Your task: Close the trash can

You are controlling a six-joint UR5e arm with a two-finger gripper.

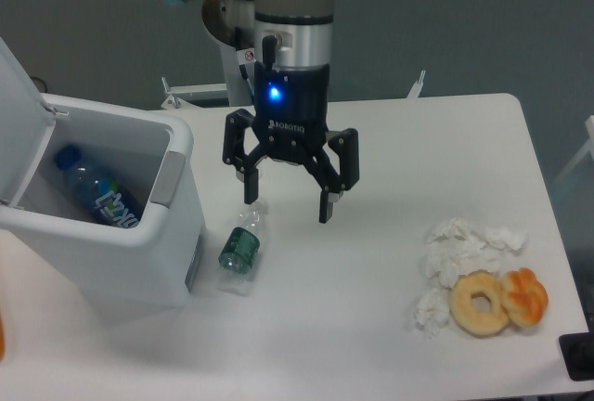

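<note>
A lab — robot arm [292, 11] over white table [371, 317].

Arm is reaching down at a slant w/ gripper [290, 192] pointing at the tabletop, fingers [329, 204] spread wide apart, holding nothing.

White table [371, 327] as landmark. Near its left-centre, clear plastic bottle [240, 245] lying on its side, green label, crumpled. Toward the right edge, cluster of crumpled white tissues [459, 252], spread from mid-right down toward the front. Just in front of the tissues, plain ring doughnut [480, 303], touching them; beside it on the right, orange glazed pastry [525, 296], touching the doughnut. At the front right corner, dark object [579, 357], cut off by frame. Beyond the far edge, grey wall [483, 20] and metal frame parts [195, 93].
</note>
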